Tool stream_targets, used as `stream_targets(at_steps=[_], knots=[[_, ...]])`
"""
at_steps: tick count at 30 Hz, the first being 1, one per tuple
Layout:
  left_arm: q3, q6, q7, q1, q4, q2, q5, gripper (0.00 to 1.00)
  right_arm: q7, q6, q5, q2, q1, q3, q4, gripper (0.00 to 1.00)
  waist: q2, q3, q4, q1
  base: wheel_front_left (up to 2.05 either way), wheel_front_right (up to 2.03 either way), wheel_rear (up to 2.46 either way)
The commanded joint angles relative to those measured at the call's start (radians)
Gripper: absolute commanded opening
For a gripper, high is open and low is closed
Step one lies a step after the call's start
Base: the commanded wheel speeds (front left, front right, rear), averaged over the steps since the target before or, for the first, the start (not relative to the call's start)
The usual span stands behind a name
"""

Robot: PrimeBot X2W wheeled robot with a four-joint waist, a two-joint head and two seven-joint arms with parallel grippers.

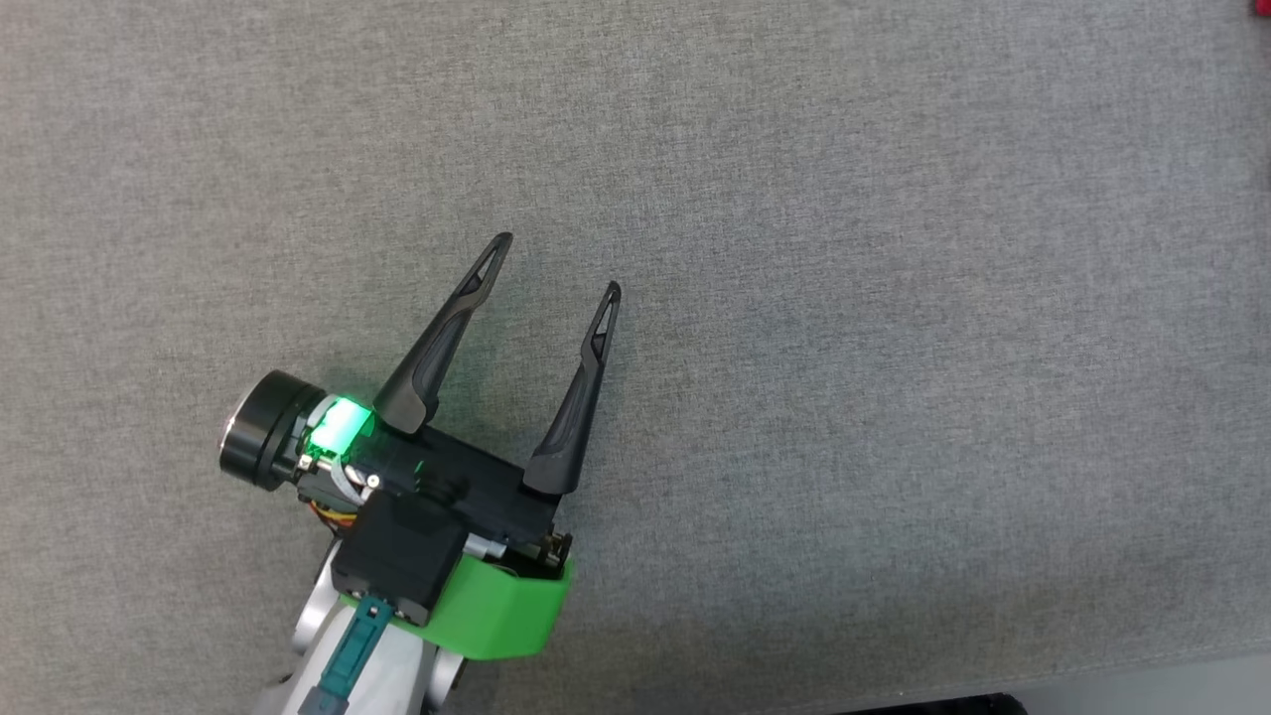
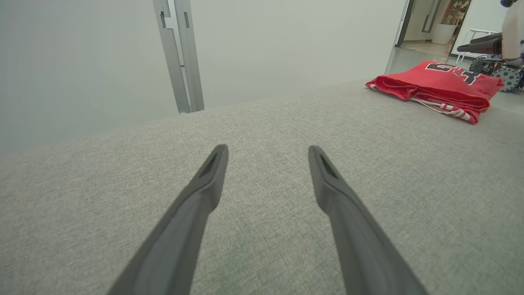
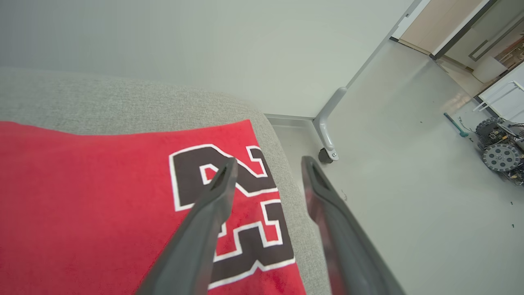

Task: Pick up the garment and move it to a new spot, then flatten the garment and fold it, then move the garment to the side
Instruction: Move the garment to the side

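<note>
The left gripper (image 1: 559, 263) hovers over the grey fabric surface (image 1: 894, 298) with its 2 fingers spread wide, gripping nothing. The red garment (image 2: 434, 84) lies folded at the surface's far corner, well apart from that gripper. The right gripper (image 3: 269, 160) hangs above the garment's edge, fingers parted and empty, 1 over the dark printed numerals and 1 over the floor (image 3: 409, 205).

My left jaws stand wide apart and empty, low over the grey fabric table (image 2: 266, 131). A folded red garment (image 2: 442, 82) with dark numerals lies flat at the table's far right corner, well apart from me. Beyond the far edge rises a grey metal post (image 2: 180, 53).
</note>
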Motion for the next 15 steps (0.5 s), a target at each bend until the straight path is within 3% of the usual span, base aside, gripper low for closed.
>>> stream_targets(at_steps=[1,8,15], knots=[[-0.002,0.007,0.0,-0.013,0.007,0.0,-0.007,1.0,-0.015,-0.001,-0.027,0.048,-0.004,-0.004,0.002,1.0,0.0,-0.033,0.016,-0.0001,0.0,0.0,0.0],[0.011,0.042,0.0,0.049,0.071,-0.018,-0.044,1.0,-0.107,-0.001,-0.079,0.248,0.128,-0.01,-0.02,1.0,0.0,-0.206,0.07,-0.0001,0.0,0.0,0.0],[0.073,0.07,0.0,0.145,0.167,-0.033,-0.097,1.0,-0.166,-0.001,-0.083,0.407,0.3,0.082,-0.081,1.0,0.0,-0.405,0.109,-0.0001,0.0,0.0,0.0]])
